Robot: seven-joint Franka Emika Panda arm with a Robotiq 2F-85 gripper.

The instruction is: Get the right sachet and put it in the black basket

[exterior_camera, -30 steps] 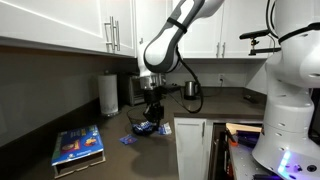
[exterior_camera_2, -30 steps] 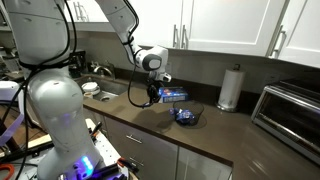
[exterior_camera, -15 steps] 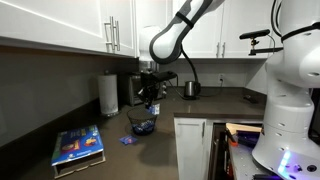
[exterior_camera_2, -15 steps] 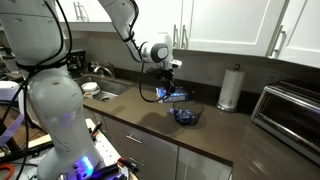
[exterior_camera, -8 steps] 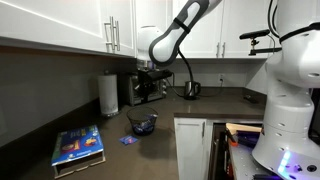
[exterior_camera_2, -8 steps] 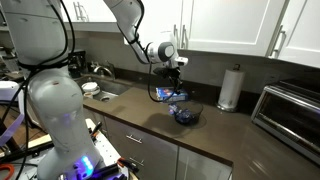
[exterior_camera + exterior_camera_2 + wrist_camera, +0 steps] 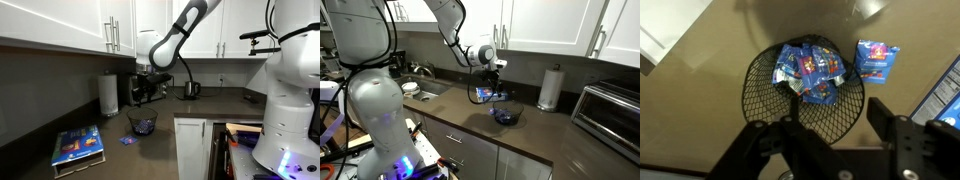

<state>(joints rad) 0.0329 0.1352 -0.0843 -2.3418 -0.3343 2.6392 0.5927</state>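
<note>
Our gripper hangs wide and empty above the black basket; the right sachet lies inside it; a low sideways swing could clip the black rim and spill it.

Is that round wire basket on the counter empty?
No: in the wrist view, bright blue packets lie inside the black basket, on its mesh bottom.

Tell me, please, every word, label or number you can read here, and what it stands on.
No text can be read.
Sachets in the basket: printed markings, too blurred.
Packet beside the basket: print, too blurred.
Blue box: print, too small.
</note>
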